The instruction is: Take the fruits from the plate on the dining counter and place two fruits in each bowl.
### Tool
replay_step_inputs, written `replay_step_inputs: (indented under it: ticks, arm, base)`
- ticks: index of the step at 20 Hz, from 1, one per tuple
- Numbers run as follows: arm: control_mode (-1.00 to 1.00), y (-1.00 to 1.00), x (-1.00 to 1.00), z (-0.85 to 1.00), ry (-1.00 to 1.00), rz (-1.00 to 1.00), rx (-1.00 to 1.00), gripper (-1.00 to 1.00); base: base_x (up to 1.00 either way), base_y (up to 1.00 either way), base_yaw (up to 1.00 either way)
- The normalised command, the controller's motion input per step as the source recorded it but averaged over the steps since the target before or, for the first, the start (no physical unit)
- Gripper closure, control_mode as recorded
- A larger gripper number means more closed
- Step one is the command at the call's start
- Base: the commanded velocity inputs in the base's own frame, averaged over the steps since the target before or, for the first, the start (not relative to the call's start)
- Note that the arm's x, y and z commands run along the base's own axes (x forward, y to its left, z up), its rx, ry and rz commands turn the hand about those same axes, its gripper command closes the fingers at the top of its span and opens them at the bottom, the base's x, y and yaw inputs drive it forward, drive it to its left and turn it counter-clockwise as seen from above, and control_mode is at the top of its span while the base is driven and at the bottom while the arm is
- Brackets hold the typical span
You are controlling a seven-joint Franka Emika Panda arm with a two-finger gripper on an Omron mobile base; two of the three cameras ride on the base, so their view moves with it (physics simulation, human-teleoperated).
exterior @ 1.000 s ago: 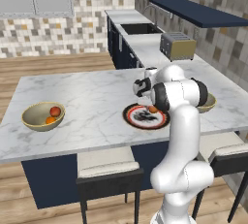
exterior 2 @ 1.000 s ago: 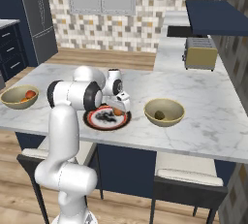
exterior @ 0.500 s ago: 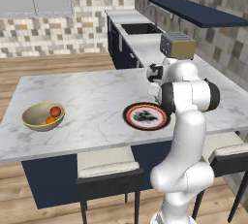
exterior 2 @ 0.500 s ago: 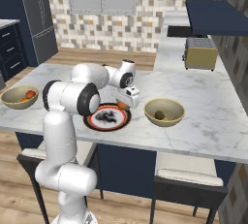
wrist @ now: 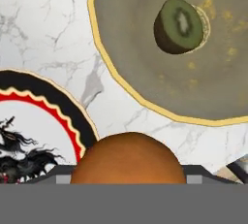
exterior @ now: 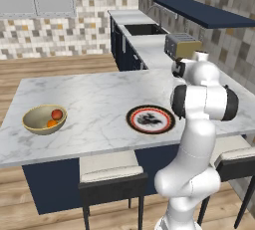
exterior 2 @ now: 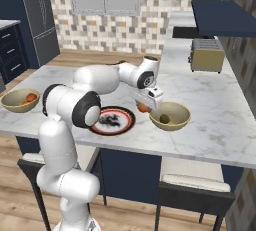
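I hold the last orange point(exterior 2: 143, 107) clamped in my pincer point(exterior 2: 145, 107) beside the bowl point(exterior 2: 176, 123) near the desk's point(exterior 2: 220, 125) right edge; next, carry over its rim and release.

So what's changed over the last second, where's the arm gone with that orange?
The gripper, shut on the orange fruit, has swung from above the plate toward the near bowl, now beside its rim. The plate is left bare. The green fruit in that bowl and the two fruits in the far bowl stayed put.
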Motion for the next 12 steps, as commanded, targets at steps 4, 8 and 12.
replay_step_inputs:
  ticks: [4,8,12]
  arm:
    - [-1.0,-0.78,0.04,0.09,0.02,0.0,-0.13,1.0]
    - [-1.0,-0.69,0.09,0.0,0.0,0.0,-0.14,1.0]
    - [-1.0,-0.53,0.18,-0.12,0.0,0.0,-0.1,1.0]
  base:
    - [0.0,0.0,0.0]
    - [0.0,0.0,0.0]
    - [0.0,0.0,0.0]
